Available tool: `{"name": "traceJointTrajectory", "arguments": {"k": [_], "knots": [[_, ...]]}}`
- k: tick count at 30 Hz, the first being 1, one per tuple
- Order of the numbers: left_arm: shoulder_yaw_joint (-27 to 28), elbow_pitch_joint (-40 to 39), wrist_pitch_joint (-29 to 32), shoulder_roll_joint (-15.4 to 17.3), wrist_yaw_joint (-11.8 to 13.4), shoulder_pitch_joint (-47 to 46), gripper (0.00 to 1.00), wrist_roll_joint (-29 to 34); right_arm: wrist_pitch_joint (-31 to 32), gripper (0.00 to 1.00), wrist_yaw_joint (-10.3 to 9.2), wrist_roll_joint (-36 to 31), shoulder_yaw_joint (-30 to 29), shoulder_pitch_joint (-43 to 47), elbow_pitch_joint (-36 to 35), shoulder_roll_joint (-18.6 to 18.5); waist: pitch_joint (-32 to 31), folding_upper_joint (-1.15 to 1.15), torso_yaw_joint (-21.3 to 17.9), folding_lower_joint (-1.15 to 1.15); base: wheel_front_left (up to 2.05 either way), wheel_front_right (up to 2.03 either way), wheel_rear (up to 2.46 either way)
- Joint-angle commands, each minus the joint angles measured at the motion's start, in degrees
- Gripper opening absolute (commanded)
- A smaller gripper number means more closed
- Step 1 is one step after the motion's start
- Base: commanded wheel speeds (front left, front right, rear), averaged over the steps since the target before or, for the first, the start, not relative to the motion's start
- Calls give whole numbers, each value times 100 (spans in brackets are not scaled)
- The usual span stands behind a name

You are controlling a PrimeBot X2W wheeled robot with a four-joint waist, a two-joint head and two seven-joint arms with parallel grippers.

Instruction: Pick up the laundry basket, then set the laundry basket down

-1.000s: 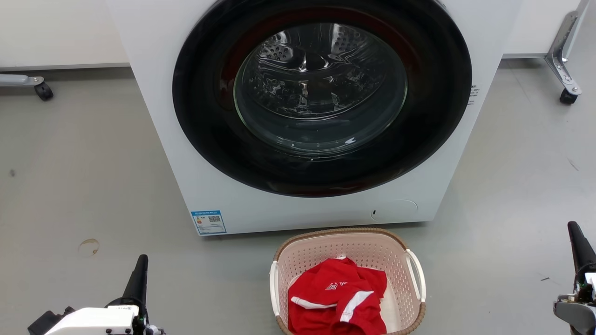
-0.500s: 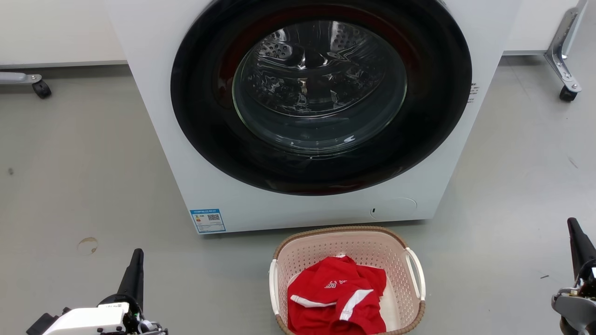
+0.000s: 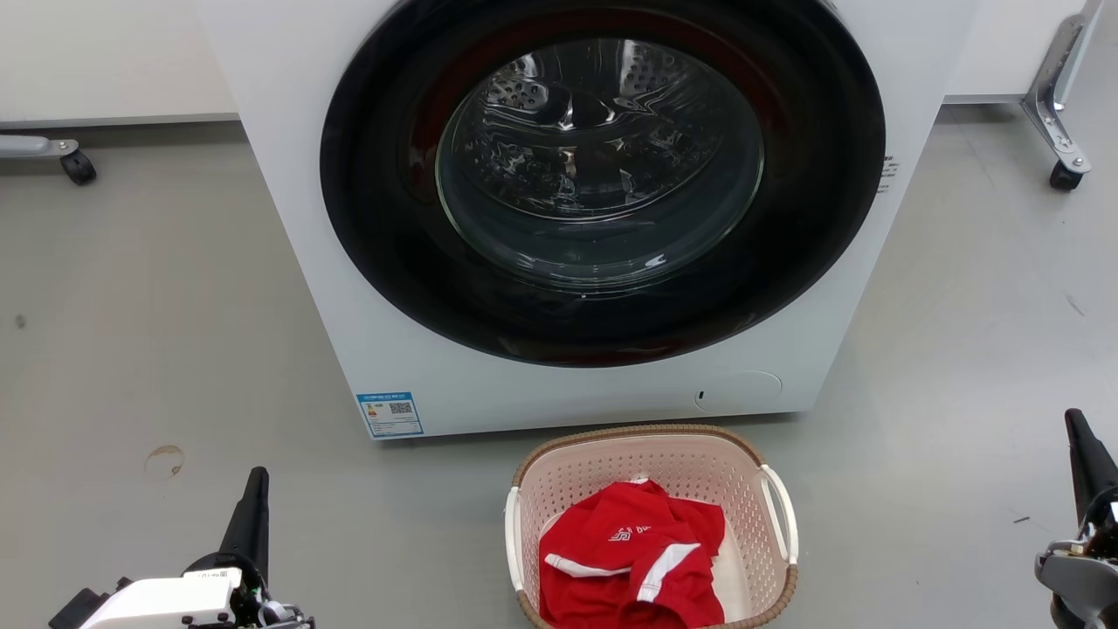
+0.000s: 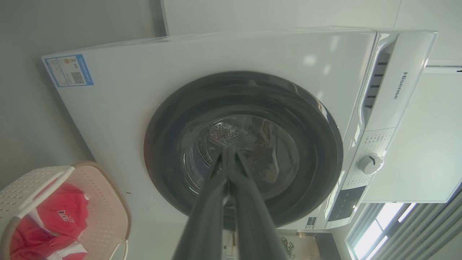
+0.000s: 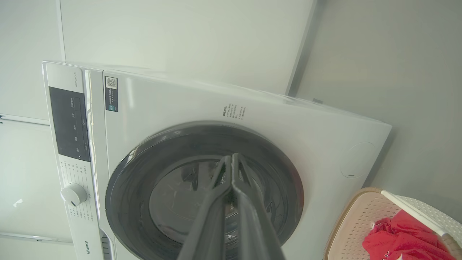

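Note:
The laundry basket (image 3: 751, 524), pale pink and perforated with a brown woven rim and white side handles, stands on the floor just in front of the washer. A red garment (image 3: 633, 568) lies inside it. The basket also appears at the lower left of the left wrist view (image 4: 104, 206) and at the lower right of the right wrist view (image 5: 352, 227). My left gripper (image 3: 256, 485) is shut, well to the basket's left and holding nothing. Far to the basket's right, my right gripper (image 3: 1076, 428) is shut and empty too. Both point towards the washer.
A white front-loading washer (image 3: 367, 288) with a dark round door (image 3: 603, 175) stands close behind the basket. Caster legs of frames stand at the far left (image 3: 77, 166) and far right (image 3: 1061, 170). Grey floor (image 3: 157, 332) spreads on both sides.
The head view shifted slightly between the earliest frame and half a second ago, so the camera moved. Since then nothing has moved; the basket stays put.

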Motion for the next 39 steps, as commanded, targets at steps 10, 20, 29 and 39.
{"name": "traceJointTrajectory", "arguments": {"k": [10, 20, 29, 39], "knots": [[191, -135, 36, 46, -64, -315, 0, -37, 41, 0, 28, 31, 94, -276, -153, -142, 0, 0, 0, 0, 0, 0, 0], [193, -135, 38, 44, -64, -315, 0, -35, 40, 0, 28, 32, 95, -276, -153, -142, 0, 0, 0, 0, 0, 0, 0], [195, -135, 39, 43, -64, -315, 0, -34, 39, 0, 28, 33, 95, -276, -153, -142, 0, 0, 0, 0, 0, 0, 0], [197, -135, 41, 42, -64, -315, 0, -32, 39, 0, 28, 33, 96, -276, -153, -142, 0, 0, 0, 0, 0, 0, 0]]}}
